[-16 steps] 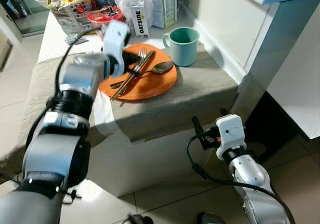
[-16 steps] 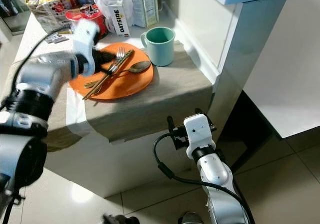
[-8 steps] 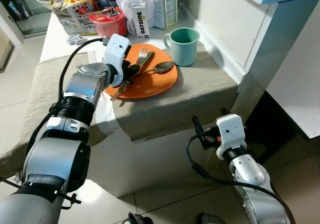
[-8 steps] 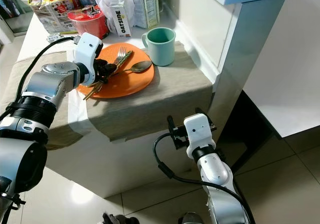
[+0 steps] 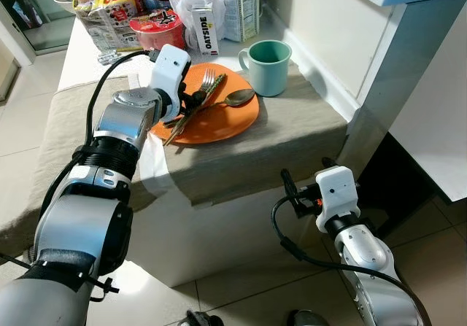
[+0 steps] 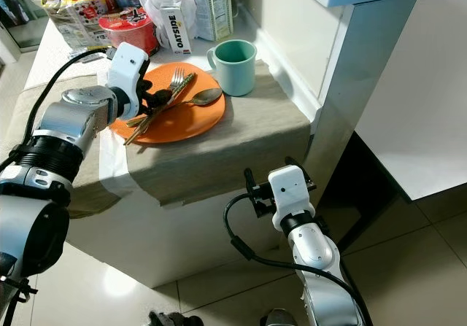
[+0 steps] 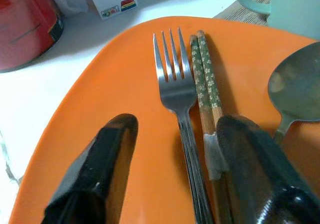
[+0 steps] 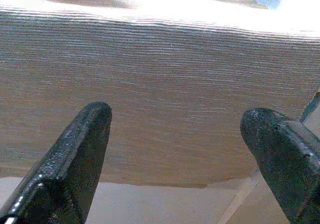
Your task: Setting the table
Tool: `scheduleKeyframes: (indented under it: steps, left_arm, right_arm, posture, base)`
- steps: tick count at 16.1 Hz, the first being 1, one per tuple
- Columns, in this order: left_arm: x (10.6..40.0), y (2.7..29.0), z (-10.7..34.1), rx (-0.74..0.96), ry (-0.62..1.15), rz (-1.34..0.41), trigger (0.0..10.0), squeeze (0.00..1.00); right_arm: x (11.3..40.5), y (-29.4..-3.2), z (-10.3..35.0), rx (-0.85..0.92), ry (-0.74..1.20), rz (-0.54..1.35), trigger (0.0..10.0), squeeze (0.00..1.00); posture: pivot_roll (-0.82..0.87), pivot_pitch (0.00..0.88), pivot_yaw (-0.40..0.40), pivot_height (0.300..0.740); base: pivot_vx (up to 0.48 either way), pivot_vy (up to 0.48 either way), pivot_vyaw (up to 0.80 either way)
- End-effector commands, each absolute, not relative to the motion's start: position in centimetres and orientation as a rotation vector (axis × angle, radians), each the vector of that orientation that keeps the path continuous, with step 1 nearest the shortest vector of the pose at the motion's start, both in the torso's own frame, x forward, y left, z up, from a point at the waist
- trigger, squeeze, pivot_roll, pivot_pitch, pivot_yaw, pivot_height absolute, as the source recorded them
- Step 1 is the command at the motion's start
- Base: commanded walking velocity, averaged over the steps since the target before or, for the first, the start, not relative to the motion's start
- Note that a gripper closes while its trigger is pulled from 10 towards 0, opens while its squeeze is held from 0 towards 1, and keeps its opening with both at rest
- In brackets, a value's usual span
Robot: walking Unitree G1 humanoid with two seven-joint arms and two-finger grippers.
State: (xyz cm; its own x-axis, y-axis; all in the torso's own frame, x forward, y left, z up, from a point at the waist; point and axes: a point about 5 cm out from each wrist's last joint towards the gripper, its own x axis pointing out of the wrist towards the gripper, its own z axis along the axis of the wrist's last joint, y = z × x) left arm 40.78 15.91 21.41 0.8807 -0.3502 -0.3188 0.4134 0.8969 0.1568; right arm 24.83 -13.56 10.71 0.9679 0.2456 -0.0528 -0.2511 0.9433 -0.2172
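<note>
Two black fingers of the left gripper [image 7: 172, 134] are spread over the orange plate [image 5: 219, 122], with the fork [image 7: 175, 83] and chopsticks [image 7: 205, 78] lying between them. Beyond, a spoon [image 5: 235, 98] and a green mug [image 5: 267, 66] are seen. The right gripper [image 8: 185, 144] is held open below the bench edge.

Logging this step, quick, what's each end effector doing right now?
Left end effector: open, straddling the fork on the orange plate.
Right end effector: open, holding nothing.
</note>
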Motion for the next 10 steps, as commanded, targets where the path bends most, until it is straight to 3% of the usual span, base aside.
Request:
scheduleKeyframes:
  steps: [1,2,10]
  left_arm:
    - [41.0,16.1,22.2,0.2,0.284,-0.378,10.0,0.85]
    - [41.1,15.7,22.5,0.161,0.284,-0.39,10.0,0.0]
    - [41.0,14.1,22.2,0.083,0.321,-0.45,10.0,0.0]
  right_arm:
    - [24.9,-13.5,10.8,-0.226,0.021,0.255,10.0,0.0]
    - [24.9,-13.5,10.8,-0.227,0.02,0.255,10.0,0.0]
    - [25.0,-13.4,10.8,-0.232,0.016,0.259,10.0,0.0]
  posture:
    - [-0.15,0.089,0.115,0.74]
    - [-0.15,0.088,0.116,0.74]
    - [-0.15,0.071,0.117,0.74]
  base:
    - [0.0,0.0,0.0]
    - [0.0,0.0,0.0]
    - [0.0,0.0,0.0]
